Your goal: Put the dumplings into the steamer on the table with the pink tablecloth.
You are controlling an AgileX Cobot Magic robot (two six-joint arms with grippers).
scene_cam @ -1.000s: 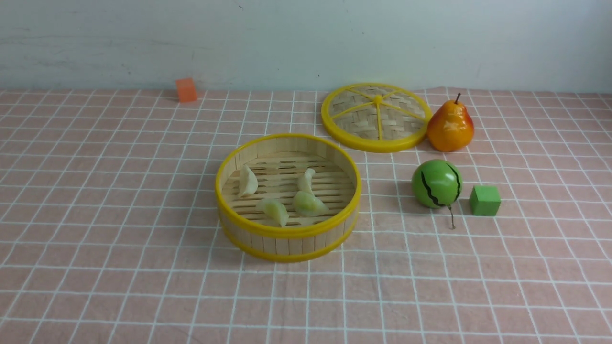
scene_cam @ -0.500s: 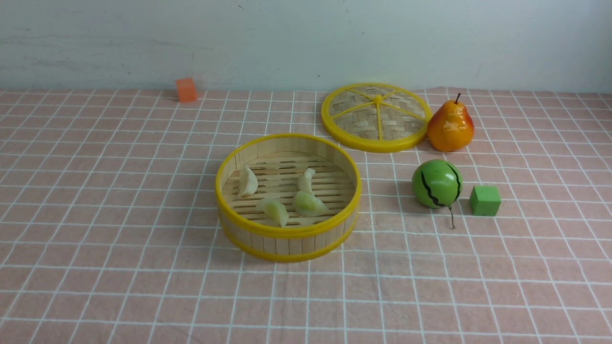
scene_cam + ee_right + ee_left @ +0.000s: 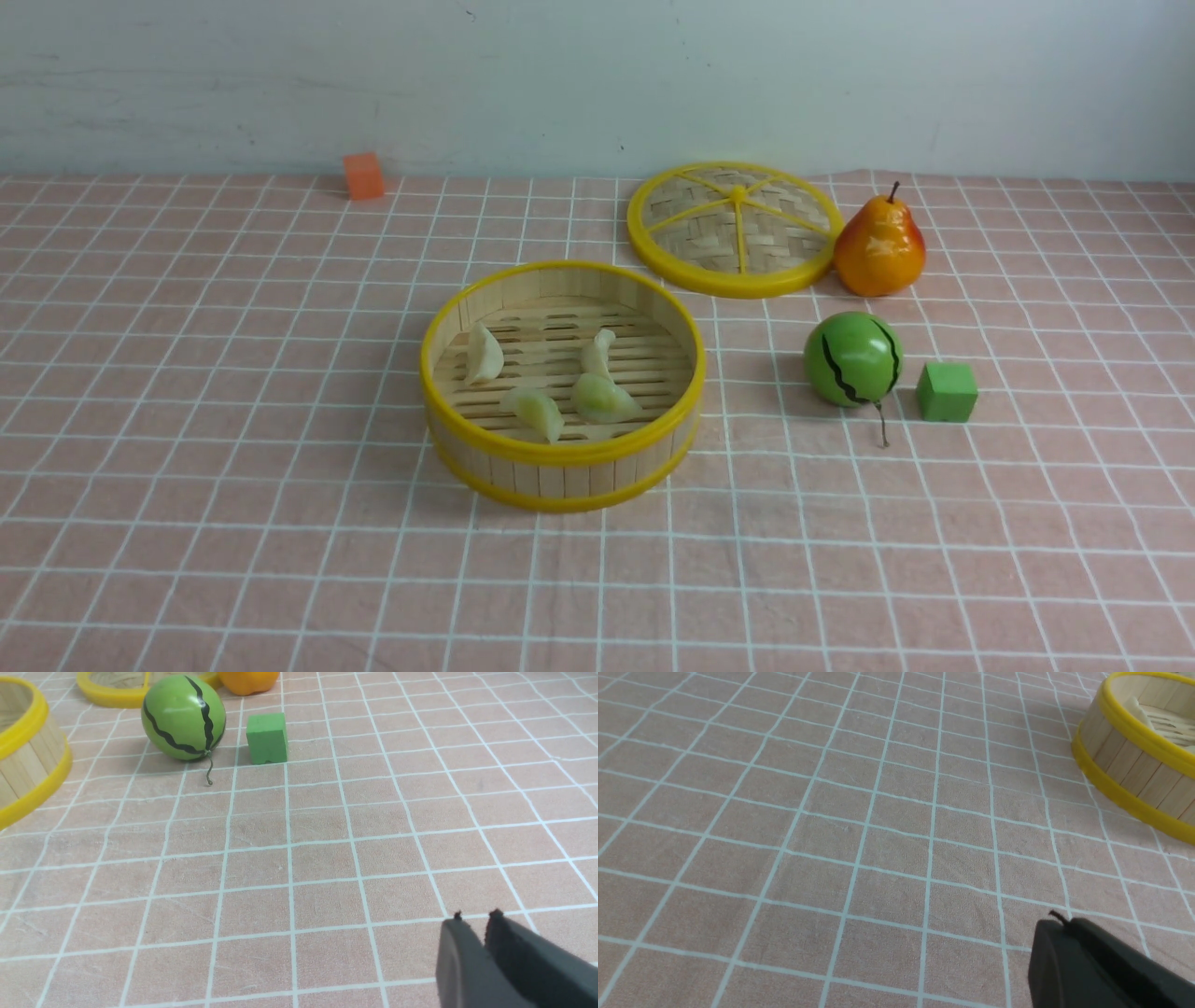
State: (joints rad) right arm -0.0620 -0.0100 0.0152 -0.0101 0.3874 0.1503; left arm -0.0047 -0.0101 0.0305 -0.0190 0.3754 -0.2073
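Left gripper (image 3: 1057, 921) fingers pressed together, holding nothing. Right gripper (image 3: 474, 919) fingers slightly apart, a narrow gap, empty, over the pink tablecloth (image 3: 233, 392). All four dumplings (image 3: 539, 411) lie inside the steamer (image 3: 560, 457), mid-table.

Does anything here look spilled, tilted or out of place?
Nothing stands out. All four dumplings lie inside the steamer, which sits flat on the pink tablecloth. Its lid lies apart, behind it.

Staged tabletop: toy food, gingham cloth (image 3: 280, 523)
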